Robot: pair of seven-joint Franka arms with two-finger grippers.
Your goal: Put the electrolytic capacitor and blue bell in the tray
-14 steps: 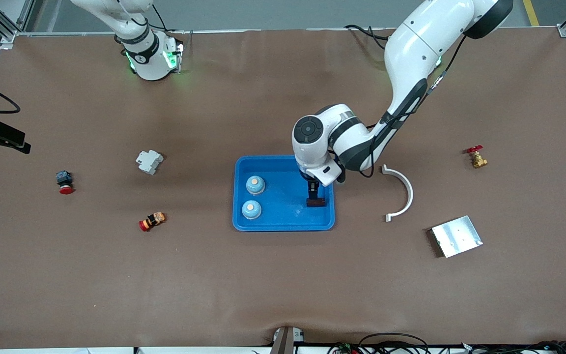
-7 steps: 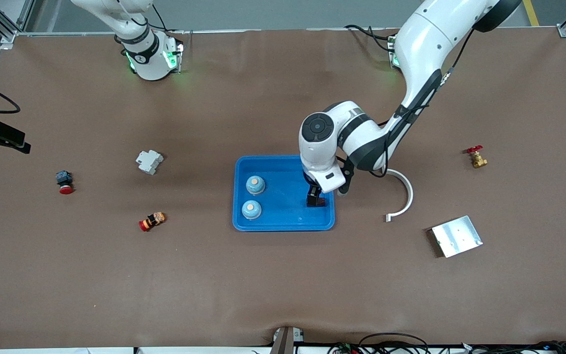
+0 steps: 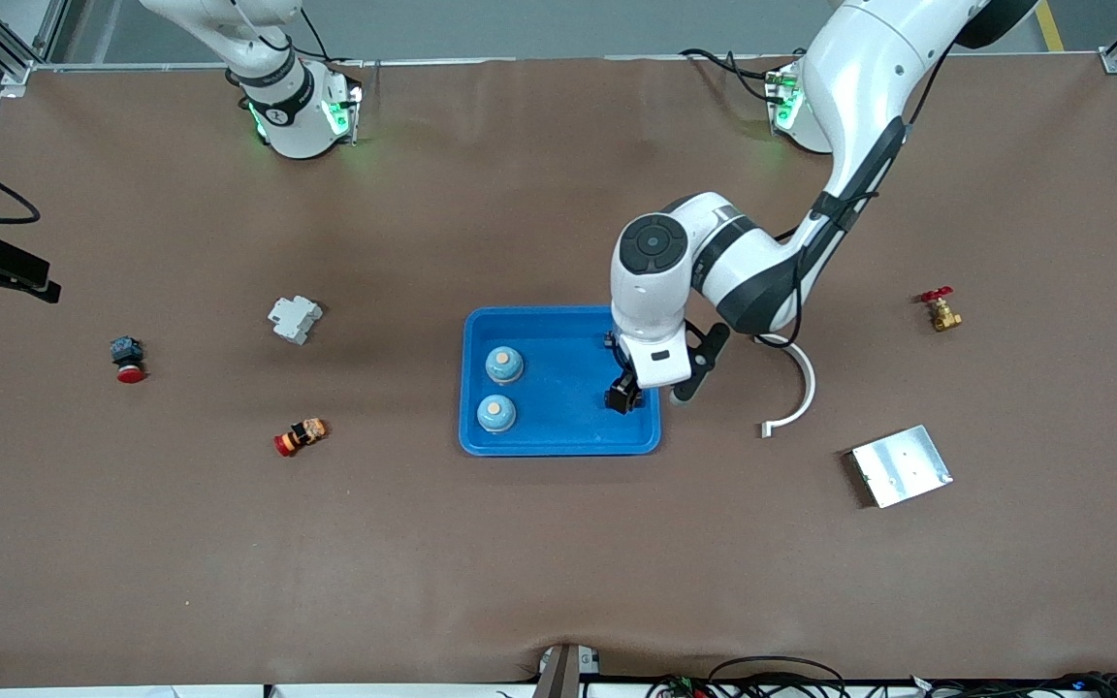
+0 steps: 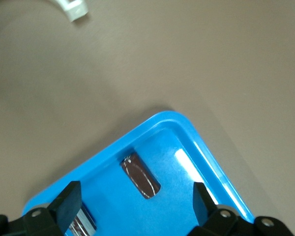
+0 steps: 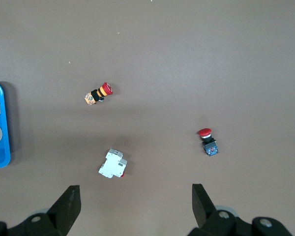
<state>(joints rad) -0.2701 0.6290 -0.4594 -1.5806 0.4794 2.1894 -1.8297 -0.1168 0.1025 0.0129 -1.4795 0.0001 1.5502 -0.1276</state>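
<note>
No legible text or labels

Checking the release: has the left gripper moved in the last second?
Yes. The left gripper, open, shifted toward the left arm's end of the blue tray, leaving the capacitor inside.

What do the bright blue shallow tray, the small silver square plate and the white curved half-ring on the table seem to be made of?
The bright blue shallow tray looks like moulded plastic: uniform colour, rounded corners, a glossy glare streak inside in the left wrist view. The small silver square plate looks like metal, perhaps aluminium: a pale brushed grey sheen. The white curved half-ring is probably matte plastic, though its look leaves that open.
</note>
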